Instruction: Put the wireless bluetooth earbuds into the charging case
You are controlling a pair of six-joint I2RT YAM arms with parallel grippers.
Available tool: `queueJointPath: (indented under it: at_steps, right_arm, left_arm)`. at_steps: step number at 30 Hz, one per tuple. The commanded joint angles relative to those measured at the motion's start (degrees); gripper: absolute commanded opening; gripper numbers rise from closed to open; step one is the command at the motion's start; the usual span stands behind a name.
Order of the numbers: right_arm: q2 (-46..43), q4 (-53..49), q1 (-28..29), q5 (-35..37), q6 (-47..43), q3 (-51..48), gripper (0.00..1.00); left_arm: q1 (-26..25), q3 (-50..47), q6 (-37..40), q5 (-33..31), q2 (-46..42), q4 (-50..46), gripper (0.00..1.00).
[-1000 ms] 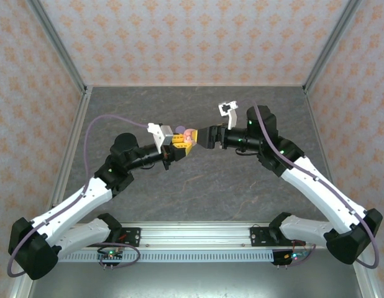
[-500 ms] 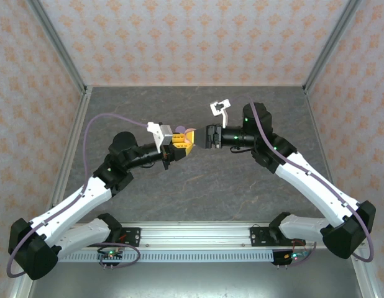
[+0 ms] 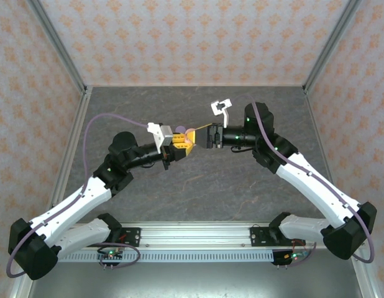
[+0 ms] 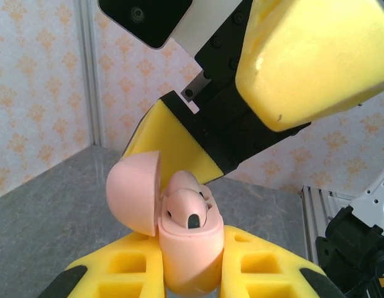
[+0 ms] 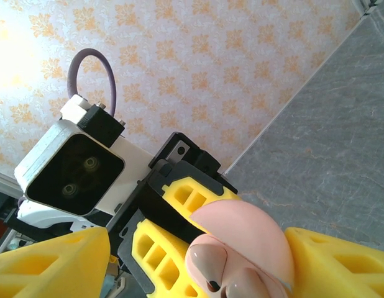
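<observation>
Pink case (image 4: 191, 254) clamped upright in left gripper (image 4: 192, 276), earbuds (image 4: 187, 208) seated; its open lid (image 4: 135, 192) sits between the spread jaws of the right gripper (image 5: 198, 264).

ok so on my left wrist cam the case (image 4: 191, 248) ends just above the bottom edge, and my left fingers (image 4: 127, 273) cover its lower sides, but its rounded base shows between them. The front bud (image 4: 191, 214) blocks most of the back bud (image 4: 182, 183). My right finger (image 4: 316, 56) gets chopped by the top and right edges. Right wrist cam: case clipped at the bottom. From the top cam the case is just a pink speck, whatever's inside is too small to make out, and there's a lilac blob (image 3: 178, 131) right beside it, can't tell what.
</observation>
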Motion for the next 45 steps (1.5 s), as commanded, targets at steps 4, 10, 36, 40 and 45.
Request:
queueJointPath:
  at_steps: [4, 10, 36, 40, 45]
  right_arm:
    - [-4.2, 3.7, 0.0, -0.2, -2.6, -0.2, 0.73]
    - [-4.7, 0.7, 0.0, 1.7, -3.9, -0.6, 0.73]
    - [-16.1, -3.4, 0.0, 27.1, -7.5, -6.4, 0.77]
    - [-17.0, -2.8, 0.0, 28.8, -6.9, -7.4, 0.79]
    - [-18.5, -0.2, 0.0, 30.9, -6.1, -9.7, 0.86]
  left_arm:
    - [-0.4, 1.4, 1.3, -0.7, -0.2, -2.8, 0.0]
    - [-0.4, 1.2, 1.4, -1.2, -0.7, -3.2, 0.0]
    - [-0.4, -1.8, -5.8, -18.7, 16.5, -5.3, 0.0]
    - [-0.4, 1.2, -8.8, -18.8, 24.0, -7.7, 0.0]
    - [-0.4, 5.2, -12.4, -17.7, 32.8, -11.3, 0.0]
